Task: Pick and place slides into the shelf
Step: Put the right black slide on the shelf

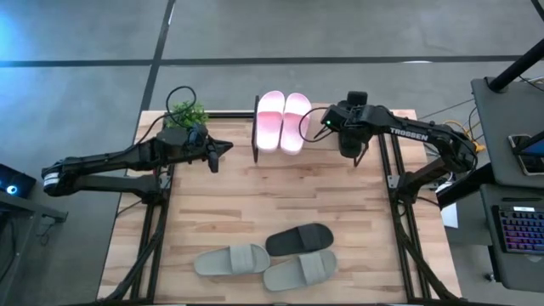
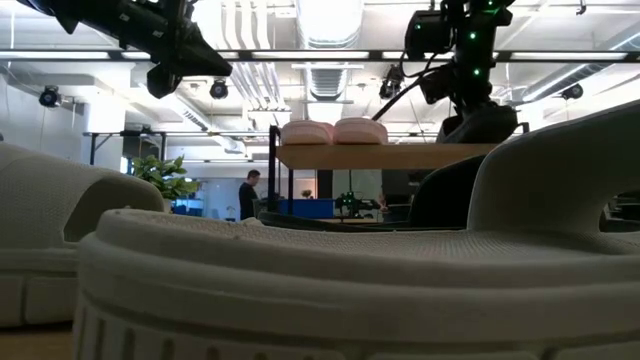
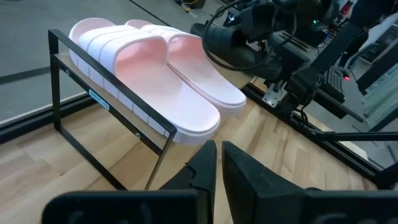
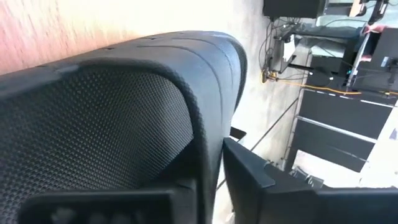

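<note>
Grey-green slides fill the foreground; the right gripper clamps a black slide beside the shelf, risking bumping the pink pair. Left gripper waits, pinched narrow.

Grey concrete floor around my wooden table, dark seams crossing it. Small potted plant at the table's far left corner. Desk with backlit keyboard to my right. Beyond: open office, ceiling strip lights, a person standing.
</note>
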